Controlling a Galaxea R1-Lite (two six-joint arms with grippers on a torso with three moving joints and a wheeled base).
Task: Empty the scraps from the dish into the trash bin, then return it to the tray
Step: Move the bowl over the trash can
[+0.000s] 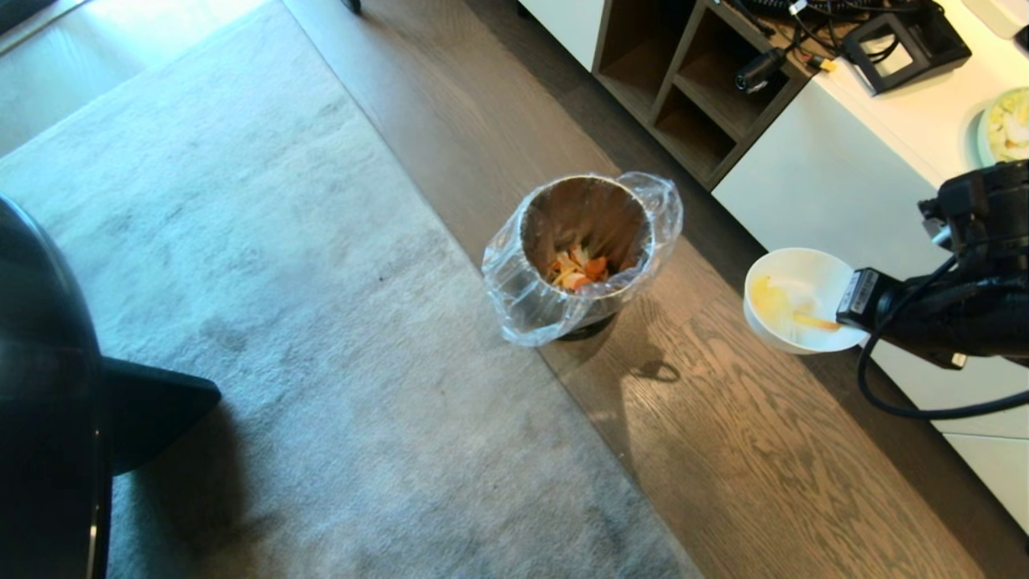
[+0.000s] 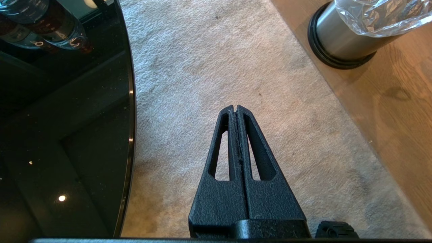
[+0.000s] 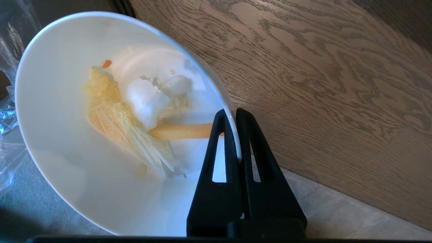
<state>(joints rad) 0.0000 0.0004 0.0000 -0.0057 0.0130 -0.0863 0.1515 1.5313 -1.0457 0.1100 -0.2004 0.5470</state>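
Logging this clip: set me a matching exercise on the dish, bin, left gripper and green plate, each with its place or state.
Things:
1. dish
2. bin
3. left gripper
4. green plate

Places or states:
A. shut and empty above the carpet
B. on the white counter
C. pinched by its rim in the right gripper
D. on the wood floor, scraps inside

Pairs: 1-C, 2-D, 3-A, 4-B

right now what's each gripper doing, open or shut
left gripper: shut, empty, over the carpet.
right gripper: shut on the dish rim, scraps stuck inside.
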